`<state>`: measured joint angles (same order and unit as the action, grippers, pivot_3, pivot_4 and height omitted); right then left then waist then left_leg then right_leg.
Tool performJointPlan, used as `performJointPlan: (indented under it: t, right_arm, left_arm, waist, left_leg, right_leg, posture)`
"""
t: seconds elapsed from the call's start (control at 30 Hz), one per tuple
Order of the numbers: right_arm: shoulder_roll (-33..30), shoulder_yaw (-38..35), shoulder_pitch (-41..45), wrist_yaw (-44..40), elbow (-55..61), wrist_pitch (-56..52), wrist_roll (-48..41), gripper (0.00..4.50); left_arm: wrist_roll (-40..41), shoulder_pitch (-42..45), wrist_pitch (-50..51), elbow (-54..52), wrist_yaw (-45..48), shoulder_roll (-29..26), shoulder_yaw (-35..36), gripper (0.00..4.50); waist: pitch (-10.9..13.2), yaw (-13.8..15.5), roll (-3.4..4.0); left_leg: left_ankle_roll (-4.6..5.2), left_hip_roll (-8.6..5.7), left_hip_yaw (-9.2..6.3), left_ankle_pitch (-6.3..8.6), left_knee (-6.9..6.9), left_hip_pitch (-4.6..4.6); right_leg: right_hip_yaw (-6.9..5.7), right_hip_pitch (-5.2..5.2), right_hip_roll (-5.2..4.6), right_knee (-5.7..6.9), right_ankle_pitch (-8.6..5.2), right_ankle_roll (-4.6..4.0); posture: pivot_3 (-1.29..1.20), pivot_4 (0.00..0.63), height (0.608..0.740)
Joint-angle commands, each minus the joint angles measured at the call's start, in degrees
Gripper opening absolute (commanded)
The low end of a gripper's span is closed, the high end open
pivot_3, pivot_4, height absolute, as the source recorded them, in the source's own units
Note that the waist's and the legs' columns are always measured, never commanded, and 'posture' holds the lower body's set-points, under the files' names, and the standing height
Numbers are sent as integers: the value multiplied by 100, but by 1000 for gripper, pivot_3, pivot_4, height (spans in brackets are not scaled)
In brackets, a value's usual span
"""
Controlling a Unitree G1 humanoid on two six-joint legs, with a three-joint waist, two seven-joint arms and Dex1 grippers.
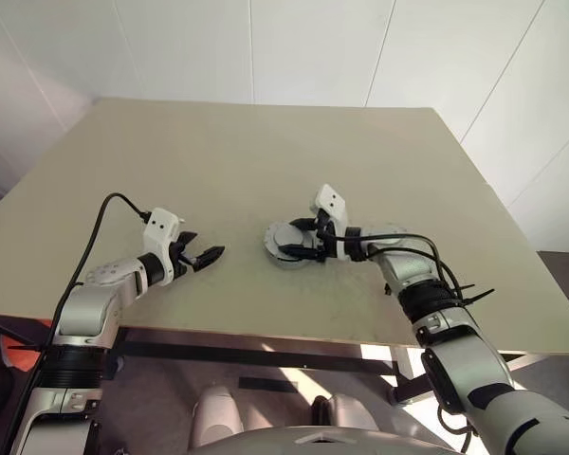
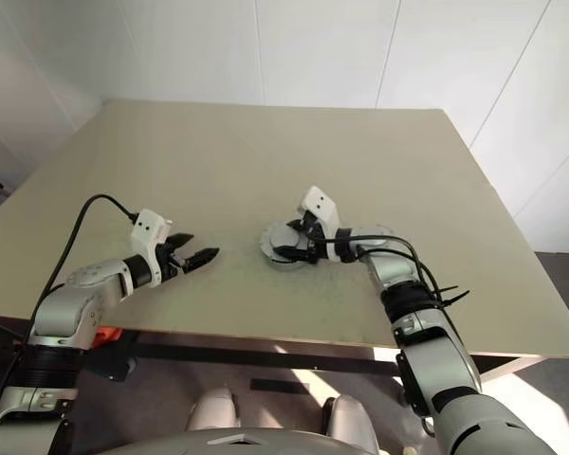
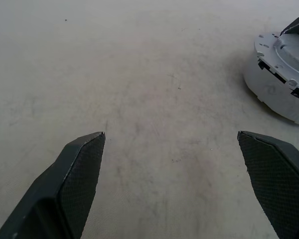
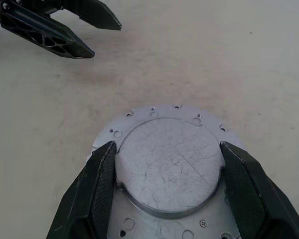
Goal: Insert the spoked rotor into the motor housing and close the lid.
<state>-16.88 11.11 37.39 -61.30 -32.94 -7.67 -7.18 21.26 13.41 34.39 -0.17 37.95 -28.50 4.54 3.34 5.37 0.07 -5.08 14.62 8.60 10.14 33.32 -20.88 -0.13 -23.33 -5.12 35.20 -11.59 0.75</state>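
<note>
Motor housing [image 4: 172,172] lies flat, gripped by right claw [image 4: 167,191]; left claw [image 3: 177,184] spread empty.

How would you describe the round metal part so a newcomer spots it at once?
Start at the beige table. Near its middle lies the motor housing, a flat grey metal disc with small holes around its flange. The right gripper straddles its raised, scratched centre.

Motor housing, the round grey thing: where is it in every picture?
Left eye view: motor housing mid-table.
Right eye view: mid-table.
Left wrist view: ahead, past one open jaw.
Right wrist view: between the right gripper's jaws.
Shared landmark: left gripper.
</note>
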Motion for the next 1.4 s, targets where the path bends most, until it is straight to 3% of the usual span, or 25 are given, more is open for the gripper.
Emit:
performJointPlan:
  t: [0.03, 1.4]
  right_arm:
    - [1, -202, 34, -159, 457, -197, -330, 3165]
    - [-61, 28, 27, 31, -55, 92, 144, 3165]
  left_arm:
    - [-2, 76, -61, -162, -9, -13, 14, 4500]
    - [9, 27, -25, -213, -26, -24, 16, 4500]
  waist:
    - [0, -5, 0]
    - [0, 1, 0]
  left_leg:
    - [0, 2, 0, 0, 0, 0]
    - [1, 3, 0, -1, 0, 2]
  right_leg:
    - [0, -1, 0, -1, 0, 0]
    - [0, 0, 1, 1, 0, -1]
  posture:
    - [0, 0, 740]
    - [0, 0, 740]
